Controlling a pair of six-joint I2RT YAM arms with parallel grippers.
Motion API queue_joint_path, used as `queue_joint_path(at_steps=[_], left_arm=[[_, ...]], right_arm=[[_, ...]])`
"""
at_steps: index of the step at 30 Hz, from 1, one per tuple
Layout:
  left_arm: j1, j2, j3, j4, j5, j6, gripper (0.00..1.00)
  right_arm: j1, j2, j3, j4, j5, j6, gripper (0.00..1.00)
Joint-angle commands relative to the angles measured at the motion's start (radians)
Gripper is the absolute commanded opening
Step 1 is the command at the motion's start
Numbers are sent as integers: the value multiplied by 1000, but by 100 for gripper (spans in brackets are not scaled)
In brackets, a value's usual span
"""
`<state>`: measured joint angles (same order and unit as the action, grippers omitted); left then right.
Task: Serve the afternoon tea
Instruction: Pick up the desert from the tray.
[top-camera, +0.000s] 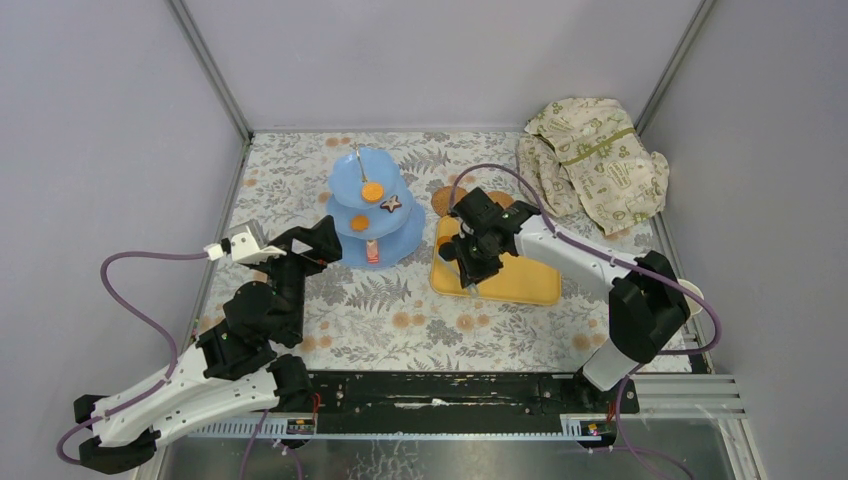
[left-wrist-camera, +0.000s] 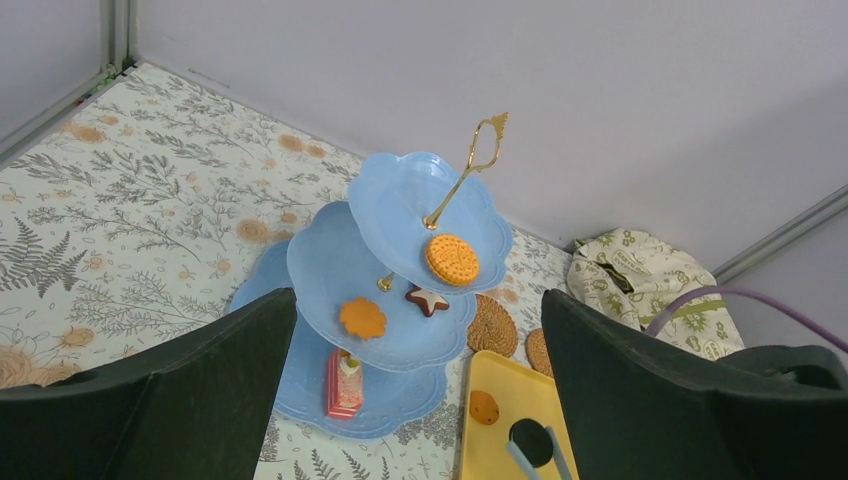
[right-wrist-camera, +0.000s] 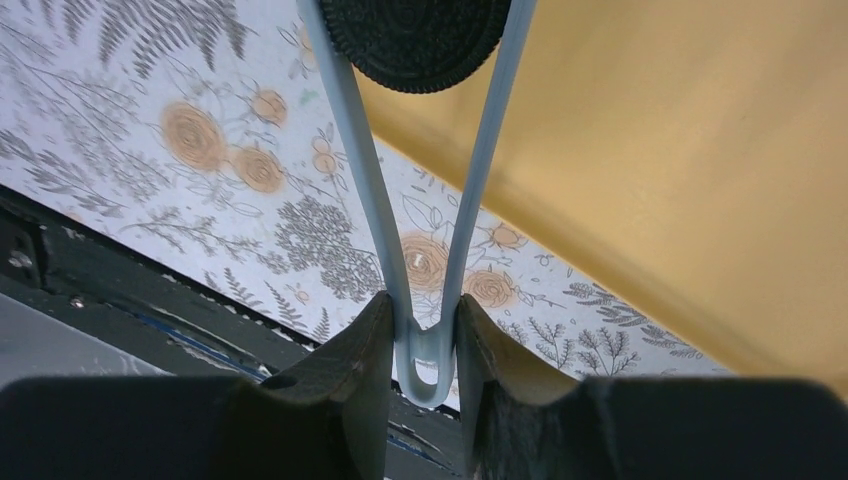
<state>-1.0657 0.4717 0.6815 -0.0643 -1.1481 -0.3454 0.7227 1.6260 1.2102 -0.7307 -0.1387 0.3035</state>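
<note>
The light-blue three-tier stand (top-camera: 350, 180) (left-wrist-camera: 330, 265) stands mid-table. It carries a round orange biscuit (left-wrist-camera: 451, 258) on top, a star biscuit (left-wrist-camera: 427, 299) and a flower biscuit (left-wrist-camera: 362, 317) in the middle, and a red cake slice (left-wrist-camera: 343, 384) at the bottom. My left gripper (top-camera: 325, 240) (left-wrist-camera: 415, 300) hangs open just left of the stand with nothing in it. My right gripper (top-camera: 468, 260) (right-wrist-camera: 422, 320) is shut on pale-blue tongs (right-wrist-camera: 368, 200). A dark round biscuit (right-wrist-camera: 415, 40) (left-wrist-camera: 530, 442) sits between the tong arms over the yellow tray (top-camera: 520, 280).
A brown cookie (left-wrist-camera: 484, 407) lies on the tray (left-wrist-camera: 500, 375). Two woven coasters (left-wrist-camera: 492, 326) (left-wrist-camera: 540, 350) lie behind the tray, beside the stand. A crumpled cream cloth (top-camera: 595, 160) is at the back right corner. Grey walls enclose the flowered table.
</note>
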Motion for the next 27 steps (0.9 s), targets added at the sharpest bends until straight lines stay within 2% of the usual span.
queue_joint_path(at_steps=[1,15,27], left_arm=[[4,-2,-7,50,-45,-9,100],[5,-19,-8,29,-43,-25,100],[4,-13,-5,16,-30,-39,100]], right_arm=[[-9,-51,109,-35,34,3,16],[-9,32,434,-90,101,-4,16],[-9,248,818,-161,116,-9,16]])
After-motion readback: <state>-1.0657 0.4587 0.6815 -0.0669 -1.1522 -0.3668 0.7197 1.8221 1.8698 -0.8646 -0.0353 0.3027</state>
